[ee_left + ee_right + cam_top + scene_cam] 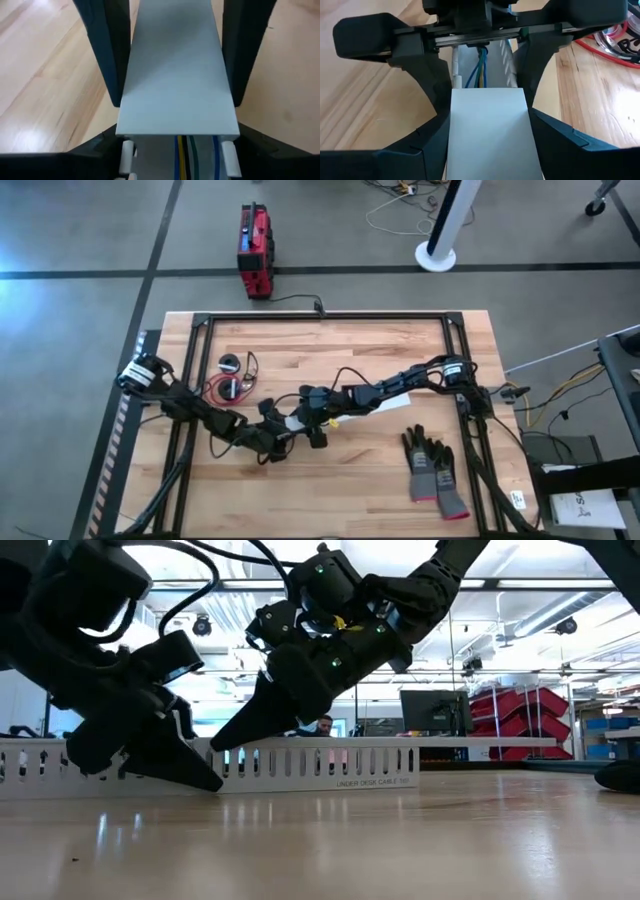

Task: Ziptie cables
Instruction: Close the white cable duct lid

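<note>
A black tie is on the coloured cables in the white strip; the thin black cables with their red-and-black coil point(228, 383) lie loose on the pale wooden worktop point(380, 480). Both arms stoop mid-worktop, left gripper point(272, 438) and right gripper point(318, 420) each with fingers clamped on the long white slotted strip point(300, 765).

1. I count two arms, each with one claw: the left claw point(283, 442) and the right claw point(312, 423).
2. One white slotted strip point(300, 769).
3. Two gloves point(434, 473) on the tabletop point(350, 490).
4. One red box point(254, 250) on the floor.
5. One red and black wire coil point(226, 386).
</note>
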You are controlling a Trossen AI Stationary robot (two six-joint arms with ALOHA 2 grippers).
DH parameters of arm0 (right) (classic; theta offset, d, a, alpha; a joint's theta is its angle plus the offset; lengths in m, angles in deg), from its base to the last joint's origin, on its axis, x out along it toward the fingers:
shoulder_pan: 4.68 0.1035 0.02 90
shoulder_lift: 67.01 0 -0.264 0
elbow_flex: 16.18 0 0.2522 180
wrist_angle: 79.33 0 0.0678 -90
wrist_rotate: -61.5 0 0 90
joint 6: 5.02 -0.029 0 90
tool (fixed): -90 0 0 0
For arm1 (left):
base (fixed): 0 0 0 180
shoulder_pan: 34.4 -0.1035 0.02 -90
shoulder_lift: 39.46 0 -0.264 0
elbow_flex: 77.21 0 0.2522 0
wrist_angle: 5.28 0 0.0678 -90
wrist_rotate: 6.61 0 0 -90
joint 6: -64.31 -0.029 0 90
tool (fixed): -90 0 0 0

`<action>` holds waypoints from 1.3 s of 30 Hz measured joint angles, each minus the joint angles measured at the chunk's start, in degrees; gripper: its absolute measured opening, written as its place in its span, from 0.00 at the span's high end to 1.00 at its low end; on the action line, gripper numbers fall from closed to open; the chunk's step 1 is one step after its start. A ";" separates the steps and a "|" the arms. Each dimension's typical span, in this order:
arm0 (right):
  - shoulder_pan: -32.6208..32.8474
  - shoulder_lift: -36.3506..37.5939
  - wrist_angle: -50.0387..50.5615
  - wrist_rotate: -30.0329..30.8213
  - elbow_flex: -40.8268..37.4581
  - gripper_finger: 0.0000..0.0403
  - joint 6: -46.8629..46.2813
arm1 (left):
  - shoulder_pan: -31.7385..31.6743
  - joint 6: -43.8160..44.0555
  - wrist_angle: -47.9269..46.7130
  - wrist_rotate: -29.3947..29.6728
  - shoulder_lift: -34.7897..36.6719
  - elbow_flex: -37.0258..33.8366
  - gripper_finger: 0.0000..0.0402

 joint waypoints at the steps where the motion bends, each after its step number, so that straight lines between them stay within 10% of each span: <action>1: 0.00 0.00 -0.02 -0.11 0.00 0.45 0.10 | -0.26 -0.45 -0.25 0.01 0.00 0.22 0.41; 24: -0.13 0.24 3.47 0.42 0.26 0.45 0.80 | 4.07 8.29 -21.89 -5.86 15.07 -2.10 0.15; 39: -0.29 0.00 3.77 -1.00 2.25 0.44 1.20 | 4.43 12.23 -10.05 -5.05 5.36 -5.21 0.35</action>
